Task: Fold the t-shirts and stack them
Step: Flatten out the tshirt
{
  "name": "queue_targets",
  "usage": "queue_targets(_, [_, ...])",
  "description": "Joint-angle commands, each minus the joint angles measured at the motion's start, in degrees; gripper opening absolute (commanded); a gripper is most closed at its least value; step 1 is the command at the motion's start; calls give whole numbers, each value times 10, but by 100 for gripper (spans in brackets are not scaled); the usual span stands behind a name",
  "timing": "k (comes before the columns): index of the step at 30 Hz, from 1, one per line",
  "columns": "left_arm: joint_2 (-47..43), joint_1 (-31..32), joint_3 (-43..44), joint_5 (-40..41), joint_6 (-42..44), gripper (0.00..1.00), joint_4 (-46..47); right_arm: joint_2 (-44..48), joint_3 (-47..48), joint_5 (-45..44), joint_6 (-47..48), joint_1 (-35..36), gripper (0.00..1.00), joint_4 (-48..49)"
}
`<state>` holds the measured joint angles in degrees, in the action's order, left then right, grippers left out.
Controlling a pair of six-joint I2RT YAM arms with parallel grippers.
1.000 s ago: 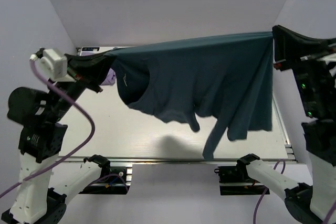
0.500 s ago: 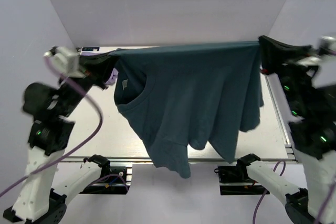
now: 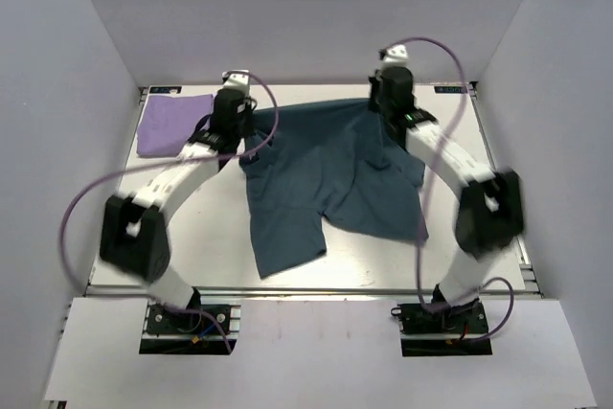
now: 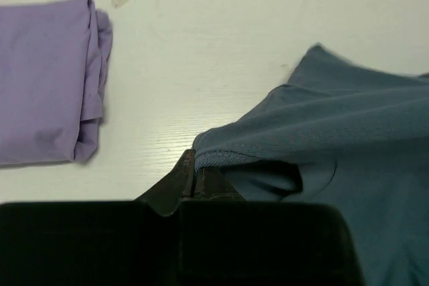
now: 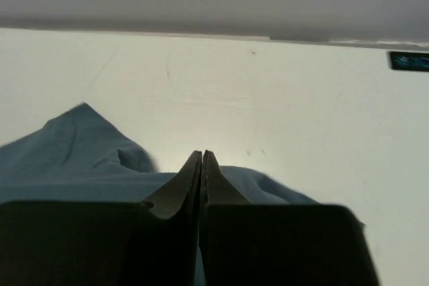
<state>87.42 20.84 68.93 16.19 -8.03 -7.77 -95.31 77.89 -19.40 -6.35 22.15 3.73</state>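
1. The left gripper (image 4: 198,175) has its fingers pressed together on a hemmed edge of the teal t-shirt (image 4: 348,132). The cloth folds over the fingertips and spreads off to the right.
2. The right gripper (image 5: 202,165) is likewise pinched closed, with teal fabric bunched on both sides of its tips, so it appears to be clamping the same garment.
3. In the top view both grips sit along the shirt's far edge. That held edge runs left to right between the two arms.
4. From this edge the teal t-shirt (image 3: 326,179) lies toward the near side of the table (image 3: 211,237), rumpled. One lobe trails near-left and another trails to the right.
5. A curved seam just beside the left gripper looks like the collar. I judge the shirt lies sideways with its neck to the left and its long axis across the table, though the creasing leaves this uncertain.
6. The lavender t-shirt (image 3: 174,125) sits folded in the far-left corner, just left of the left gripper and apart from the teal one. The left arm is the nearer one for stacking.
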Motion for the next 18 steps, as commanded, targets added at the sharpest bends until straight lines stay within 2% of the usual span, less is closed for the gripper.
queue_targets(1, [110,-27,79,90,-3,0,4,-143,154,-31,6,-10,0,5])
queue_targets(2, [139,-27,115,95,-3,0,-1,-173,187,-25,6,-9,0,-26])
queue_targets(3, [164,-42,135,95,-3,0,-1,-235,284,-26,6,-9,0,-36])
queue_targets(5, [241,-54,195,89,-3,0,-27,-336,340,-16,12,-10,0,-87])
queue_targets(6, [263,-64,211,83,-8,0,-38,-368,397,-15,14,-8,0,-87])
queue_targets(9, [324,-78,279,62,-8,0,-58,-407,421,28,15,-9,1,-73])
queue_targets(10, [355,-87,294,55,-15,0,-63,-408,414,39,17,-8,10,-56])
queue_targets(11, [368,-87,324,33,-15,1,-74,-408,407,69,23,-10,45,-44])
queue_targets(12, [380,-94,340,21,-15,17,-83,-406,403,75,27,-10,62,-43])
queue_targets(13, [394,-100,368,12,-15,75,-104,-402,401,88,26,-10,90,-43])
queue_targets(14, [394,-100,379,-9,-21,100,-112,-392,401,95,29,-10,90,-44])
queue_targets(18, [346,-106,373,-42,-21,100,-125,-321,384,100,21,-9,90,-82])
